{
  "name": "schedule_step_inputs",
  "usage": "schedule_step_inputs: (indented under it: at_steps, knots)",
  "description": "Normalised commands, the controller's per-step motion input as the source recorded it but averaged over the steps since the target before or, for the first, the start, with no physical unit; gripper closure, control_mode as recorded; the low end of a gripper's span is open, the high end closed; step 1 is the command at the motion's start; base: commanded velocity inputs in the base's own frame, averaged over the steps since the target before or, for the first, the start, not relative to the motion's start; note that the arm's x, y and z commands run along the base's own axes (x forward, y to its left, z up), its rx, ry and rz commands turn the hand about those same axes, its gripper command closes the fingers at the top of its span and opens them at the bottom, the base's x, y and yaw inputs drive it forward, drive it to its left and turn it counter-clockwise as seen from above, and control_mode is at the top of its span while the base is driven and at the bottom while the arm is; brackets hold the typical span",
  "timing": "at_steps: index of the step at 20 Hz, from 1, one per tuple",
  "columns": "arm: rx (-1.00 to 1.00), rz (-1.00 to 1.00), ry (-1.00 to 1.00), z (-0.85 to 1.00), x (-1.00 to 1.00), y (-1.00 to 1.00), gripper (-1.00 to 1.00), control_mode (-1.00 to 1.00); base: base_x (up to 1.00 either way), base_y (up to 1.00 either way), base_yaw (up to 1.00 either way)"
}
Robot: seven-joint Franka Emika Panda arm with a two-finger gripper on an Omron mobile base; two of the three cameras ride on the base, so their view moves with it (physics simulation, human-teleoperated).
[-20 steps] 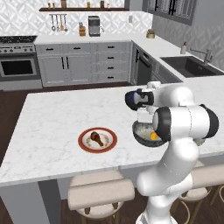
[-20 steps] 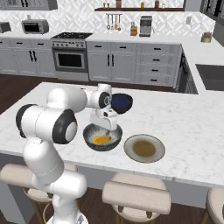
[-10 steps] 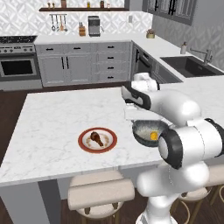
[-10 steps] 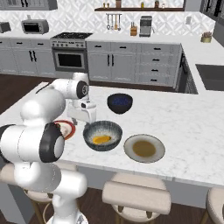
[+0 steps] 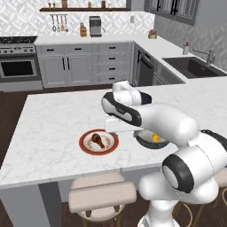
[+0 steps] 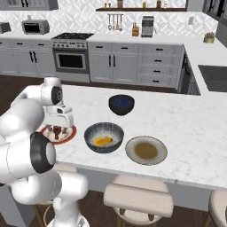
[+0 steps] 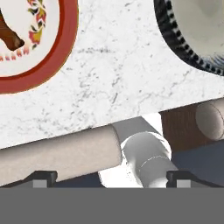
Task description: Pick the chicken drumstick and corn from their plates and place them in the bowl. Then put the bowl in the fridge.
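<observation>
The chicken drumstick lies on the white plate with the red-brown rim, also seen from the right as drumstick on plate. My gripper hangs open just above that plate's bowl-side edge, holding nothing. The corn rests inside the grey ribbed bowl. The olive-grey plate is bare. The hand view shows the plate rim, a bit of drumstick and the bowl's ribbed wall. The fridge is out of view.
A smaller navy-blue bowl stands behind the grey bowl. Padded stools line the island's near edge. Bare marble stretches left of the plate. Range, cabinets and sink run along the far walls.
The arm has swung from over the grey bowl to the red-rimmed plate with the drumstick. The jaws stayed open. Corn and bowl have not moved.
</observation>
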Motion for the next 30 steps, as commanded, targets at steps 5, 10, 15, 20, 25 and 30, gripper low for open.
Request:
schedule_step_inputs:
  at_steps: [5,10,15,20,25,30]
  knots:
    - [0.12,0.23,0.02,-0.32,0.36,0.52,-1.0,-1.0,0.0,0.0,0.0]
    - [0.1,0.21,-0.04,-0.54,0.82,0.31,-1.0,-1.0,0.0,0.0,0.0]
    - [0.01,0.09,-0.01,-0.36,0.99,0.1,-1.0,-1.0,0.0,0.0,0.0]
    - [0.0,0.13,0.0,-0.43,0.41,0.42,-1.0,-1.0,0.0,0.0,0.0]
    - [0.0,0.12,0.0,-0.46,0.2,0.12,-1.0,-1.0,0.0,0.0,0.0]
    - [0.0,0.08,0.0,-0.24,0.13,0.0,-1.0,-1.0,0.0,0.0,0.0]
